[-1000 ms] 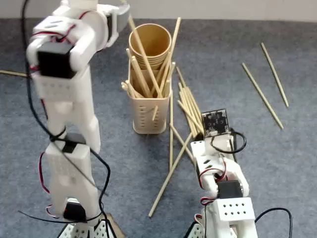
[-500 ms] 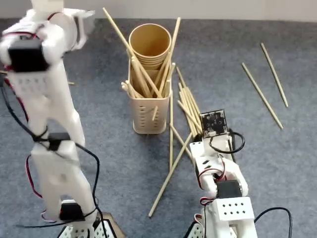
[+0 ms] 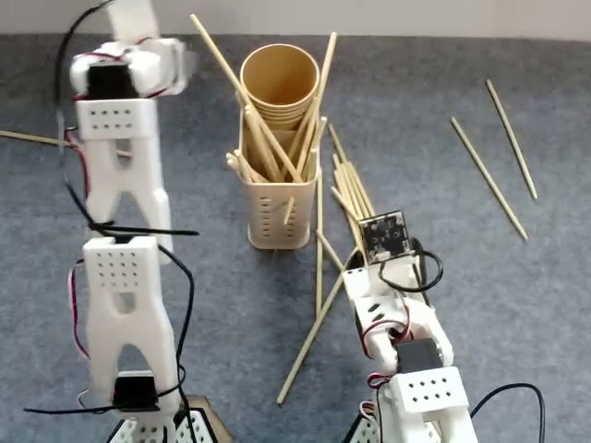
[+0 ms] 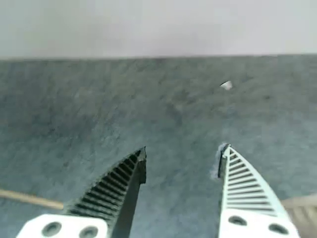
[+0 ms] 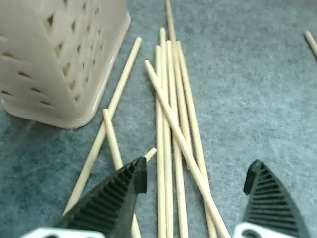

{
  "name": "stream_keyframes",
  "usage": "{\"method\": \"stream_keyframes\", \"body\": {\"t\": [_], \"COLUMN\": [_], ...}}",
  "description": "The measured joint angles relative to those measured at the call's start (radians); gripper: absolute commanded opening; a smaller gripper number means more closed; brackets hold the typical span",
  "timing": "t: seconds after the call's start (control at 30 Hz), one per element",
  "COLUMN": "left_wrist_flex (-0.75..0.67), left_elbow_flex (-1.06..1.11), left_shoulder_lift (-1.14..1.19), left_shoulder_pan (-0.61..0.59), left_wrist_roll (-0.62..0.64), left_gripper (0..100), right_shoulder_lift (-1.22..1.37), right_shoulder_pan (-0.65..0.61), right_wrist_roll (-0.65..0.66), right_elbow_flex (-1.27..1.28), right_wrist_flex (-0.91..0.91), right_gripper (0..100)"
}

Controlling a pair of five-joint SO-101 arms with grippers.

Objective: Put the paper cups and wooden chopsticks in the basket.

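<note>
Paper cups (image 3: 280,81) stand stacked in the basket (image 3: 274,210); both pincers are spread and hold nothing.

In the high view the basket sits a little toward 12 o'clock from the middle of the grey tabletop (image 3: 554,305). The cups are on its 12 o'clock side, and a cluster of wooden chopsticks (image 3: 266,138) leans out of it. A loose bundle (image 3: 349,189) lies on the tabletop at the basket's 3 o'clock, just beside its wall. One long stick (image 3: 312,340) runs off toward 6 o'clock. Two single sticks (image 3: 489,180) lie well apart from the basket at 2 o'clock, and a lone stick (image 3: 23,137) lies at the 9 o'clock edge. The right pincer (image 5: 195,173) hangs wide open just above the loose bundle, with the basket wall near. The left pincer (image 4: 181,148) is open above the tabletop toward 11 o'clock.
</note>
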Motion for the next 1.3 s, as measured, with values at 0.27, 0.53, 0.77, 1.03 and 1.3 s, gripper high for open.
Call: {"method": "stream_keyframes", "body": {"t": [0.27, 0.53, 0.77, 1.03, 1.3], "left_wrist_flex": [0.003, 0.066, 0.127, 0.127, 0.126], "left_elbow_flex": [0.006, 0.006, 0.006, 0.006, 0.008], "left_shoulder_lift": [-0.272, -0.463, -0.414, -0.324, -0.184], "left_shoulder_pan": [0.12, 0.138, 0.112, 0.103, 0.104], "left_wrist_roll": [0.0, 0.0, 0.0, 0.101, 0.29], "left_gripper": [25, 25, 25, 25, 2], "right_shoulder_lift": [0.0, 0.0, 0.0, 0.0, 0.0], "right_shoulder_pan": [-0.029, -0.061, -0.061, -0.061, -0.061], "right_wrist_roll": [0.0, 0.0, 0.018, 0.035, 0.035], "right_elbow_flex": [0.0, 0.0, 0.003, 0.051, 0.054], "right_wrist_flex": [-0.002, -0.002, -0.002, -0.002, -0.002], "right_gripper": [31.1, 31.1, 31.1, 31.1, 31.1]}}
